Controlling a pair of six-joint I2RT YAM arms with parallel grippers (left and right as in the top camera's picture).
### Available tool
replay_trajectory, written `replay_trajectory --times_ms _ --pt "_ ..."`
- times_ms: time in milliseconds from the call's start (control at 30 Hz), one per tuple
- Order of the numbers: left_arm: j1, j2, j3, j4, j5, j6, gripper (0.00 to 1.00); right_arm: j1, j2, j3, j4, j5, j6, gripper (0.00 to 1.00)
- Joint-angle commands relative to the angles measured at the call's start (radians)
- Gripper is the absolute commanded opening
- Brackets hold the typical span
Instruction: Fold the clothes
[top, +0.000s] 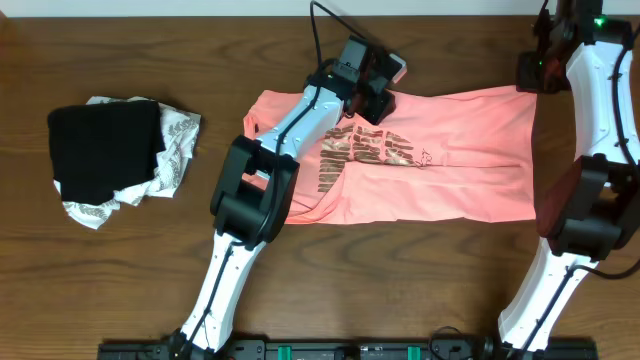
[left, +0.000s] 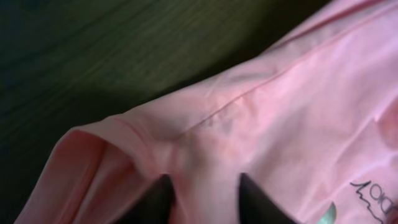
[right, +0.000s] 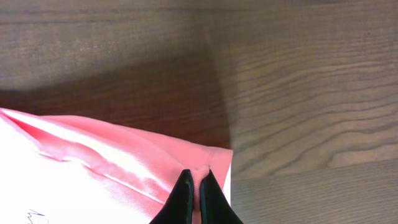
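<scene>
Only the overhead view takes in the whole salmon-pink T-shirt (top: 450, 150). It lies partly folded over on the wooden table (top: 120, 280), its long side running left to right. Well to the left of the T-shirt, a black folded garment (top: 105, 150) sits on top of a white patterned cloth (top: 178, 140); neither wrist view shows them.

The left arm (top: 255, 190) reaches diagonally over the T-shirt's left part, with its wrist bent down at the T-shirt's far edge. Its wrist view gives what the overhead hides. The left gripper (left: 205, 186) has its two dark fingers (left: 255, 202) set apart on a raised ridge of pink fabric by a seam, with cloth lying between them. They do not pinch it yet.

The right arm (top: 600, 90) stands along the T-shirt's right side and reaches to its far right corner. There the right wrist view shows the right gripper (right: 199, 177) closed, its tips nearly together and a small nub of the T-shirt's corner pinched between them, with bare wood beyond.

The lettering (top: 365, 150) on the chest runs in three metallic brownish-gold lines, too small to read from overhead. The left wrist view catches only a blurred scrap of thin dark script (left: 370, 199) at its lower right, not legible.
</scene>
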Motion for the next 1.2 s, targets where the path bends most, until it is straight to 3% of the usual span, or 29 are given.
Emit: replay_trajectory --times_ms 0,100,233,267,333,367,633,733,967,1167 --pt "0.006 0.008 0.017 0.007 -0.035 0.003 0.2 -0.002 -0.027 0.01 -0.004 -0.003 -0.012 0.01" --pt "0.006 0.008 0.017 0.012 -0.039 0.003 0.13 -0.002 -0.027 0.01 -0.005 0.004 -0.012 0.01" --pt "0.006 0.008 0.017 0.007 -0.04 0.003 0.12 -0.002 -0.027 0.01 -0.006 0.004 -0.012 0.01" --pt "0.006 0.008 0.017 0.004 -0.05 0.003 0.16 -0.002 -0.027 0.01 -0.006 0.004 -0.012 0.01" --pt "0.006 0.008 0.017 -0.003 -0.086 0.003 0.42 -0.002 -0.027 0.01 -0.008 0.003 -0.012 0.01" --pt "0.006 0.008 0.017 -0.003 -0.1 0.003 0.47 -0.002 -0.027 0.01 -0.008 0.003 -0.012 0.01" --pt "0.011 0.018 0.017 0.01 -0.116 0.019 0.53 -0.002 -0.027 0.01 -0.009 0.003 -0.012 0.01" --pt "0.012 0.029 0.017 0.01 -0.119 0.018 0.52 -0.002 -0.027 0.01 -0.012 0.003 -0.012 0.01" --pt "0.012 0.038 0.017 0.016 -0.119 0.018 0.37 -0.002 -0.027 0.01 -0.019 0.003 -0.012 0.01" --pt "0.013 0.036 0.018 0.016 -0.118 0.018 0.14 -0.002 -0.027 0.01 -0.026 0.004 -0.012 0.01"
